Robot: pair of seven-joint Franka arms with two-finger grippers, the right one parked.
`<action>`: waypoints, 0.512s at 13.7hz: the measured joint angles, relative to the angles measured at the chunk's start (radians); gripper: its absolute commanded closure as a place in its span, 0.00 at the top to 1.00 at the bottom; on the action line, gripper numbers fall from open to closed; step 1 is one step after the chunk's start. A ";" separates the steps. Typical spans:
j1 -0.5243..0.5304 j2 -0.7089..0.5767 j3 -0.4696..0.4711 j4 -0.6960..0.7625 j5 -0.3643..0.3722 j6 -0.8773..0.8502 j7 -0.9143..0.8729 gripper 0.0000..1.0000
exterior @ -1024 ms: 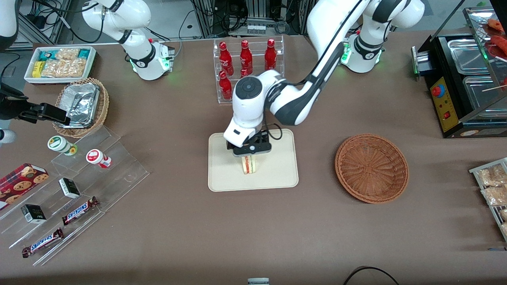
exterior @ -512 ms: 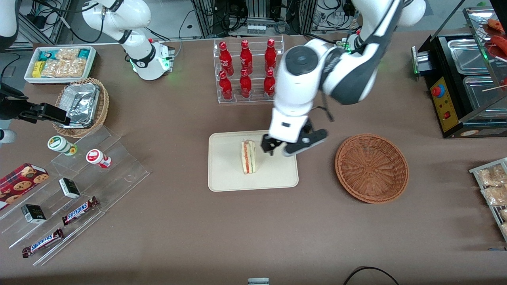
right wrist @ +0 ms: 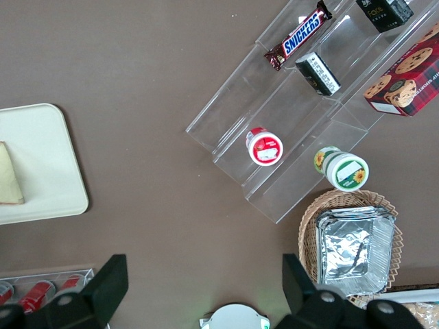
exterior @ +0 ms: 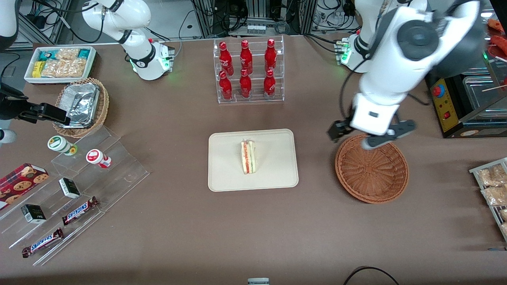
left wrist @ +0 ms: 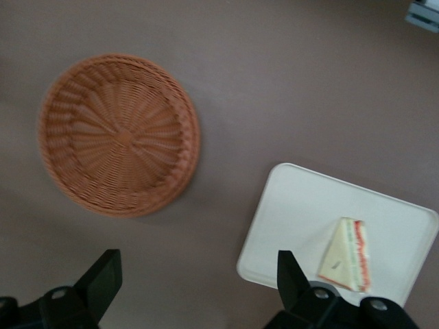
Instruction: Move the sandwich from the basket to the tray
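Sandwich on tray, gripper spread above basket

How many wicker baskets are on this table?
2. The reddish-brown basket sits under the open gripper; the tan basket, holding foil containers, sits toward the parked arm's end.

woven wicker basket, smooth matt plastic tray

Brown table — cables and metal frames at its edge farthest from the camera.
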 measured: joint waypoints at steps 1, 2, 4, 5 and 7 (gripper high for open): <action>0.043 -0.018 0.000 -0.009 -0.001 -0.028 0.087 1.00; 0.074 -0.033 0.001 -0.023 0.000 -0.035 0.148 1.00; 0.133 -0.066 0.002 -0.061 0.000 -0.039 0.271 1.00; 0.164 -0.085 0.002 -0.082 0.000 -0.041 0.336 1.00; 0.217 -0.125 0.003 -0.118 0.000 -0.044 0.437 1.00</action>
